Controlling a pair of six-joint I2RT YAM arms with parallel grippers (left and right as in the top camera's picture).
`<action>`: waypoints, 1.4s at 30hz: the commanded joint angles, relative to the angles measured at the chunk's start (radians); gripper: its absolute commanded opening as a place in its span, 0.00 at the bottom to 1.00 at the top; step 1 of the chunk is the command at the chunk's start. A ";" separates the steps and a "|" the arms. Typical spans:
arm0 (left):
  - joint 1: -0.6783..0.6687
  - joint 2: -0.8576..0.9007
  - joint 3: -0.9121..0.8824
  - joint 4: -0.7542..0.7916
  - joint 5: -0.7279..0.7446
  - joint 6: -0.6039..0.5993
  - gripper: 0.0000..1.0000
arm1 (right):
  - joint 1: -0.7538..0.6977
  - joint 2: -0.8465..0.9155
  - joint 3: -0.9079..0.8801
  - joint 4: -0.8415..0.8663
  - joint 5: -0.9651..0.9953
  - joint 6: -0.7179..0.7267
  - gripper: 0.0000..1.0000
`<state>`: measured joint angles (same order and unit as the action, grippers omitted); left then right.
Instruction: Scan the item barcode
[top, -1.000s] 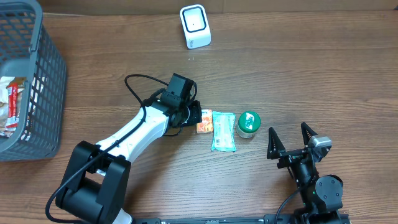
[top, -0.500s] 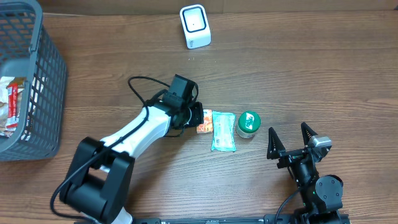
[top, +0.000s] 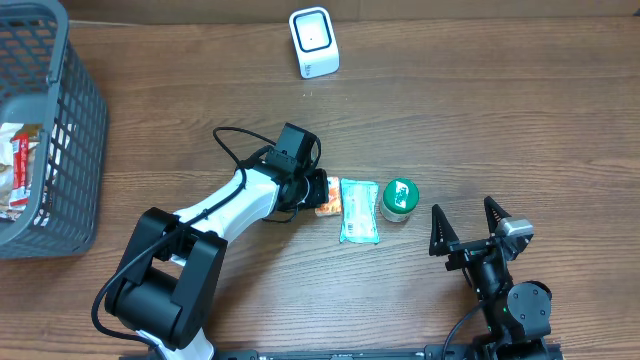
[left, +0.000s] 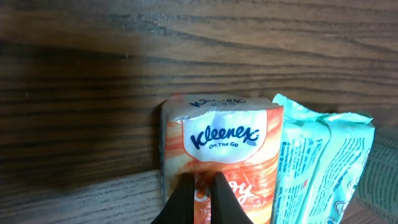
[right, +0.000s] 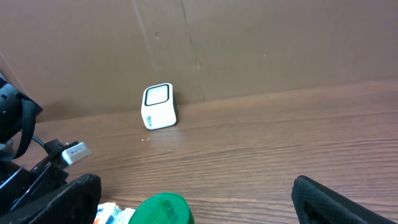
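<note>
A small orange Kleenex tissue pack (top: 328, 195) (left: 224, 143) lies on the wooden table, touching a teal tissue pack (top: 359, 211) (left: 323, 162) on its right. My left gripper (top: 315, 190) (left: 202, 186) is shut, its two black tips close together on the near part of the orange pack's top face. A green-lidded jar (top: 399, 198) (right: 163, 210) stands just right of the teal pack. The white barcode scanner (top: 314, 42) (right: 158, 106) stands at the back edge. My right gripper (top: 467, 225) (right: 196, 190) is open and empty at the front right.
A grey plastic basket (top: 85, 130) holding packaged goods stands at the far left. A black cable loops over the left arm near its wrist. A brown wall rises behind the scanner.
The left arm has moved slightly down, bringing its shut tips onto the orange pack. The items and the right arm have not moved.
</note>
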<state>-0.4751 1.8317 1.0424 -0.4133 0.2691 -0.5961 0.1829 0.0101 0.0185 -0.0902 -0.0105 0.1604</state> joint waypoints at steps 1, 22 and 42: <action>0.006 0.023 -0.007 -0.023 -0.006 0.016 0.04 | -0.005 -0.007 -0.011 0.006 0.009 -0.004 1.00; 0.069 0.000 -0.005 -0.051 -0.006 0.013 0.04 | -0.005 -0.007 -0.011 0.006 0.009 -0.004 1.00; 0.141 -0.028 0.021 -0.041 0.136 0.076 0.04 | -0.005 -0.007 -0.011 0.006 0.009 -0.004 1.00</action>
<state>-0.3592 1.8313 1.0420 -0.4572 0.3244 -0.5659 0.1829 0.0101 0.0185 -0.0898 -0.0109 0.1600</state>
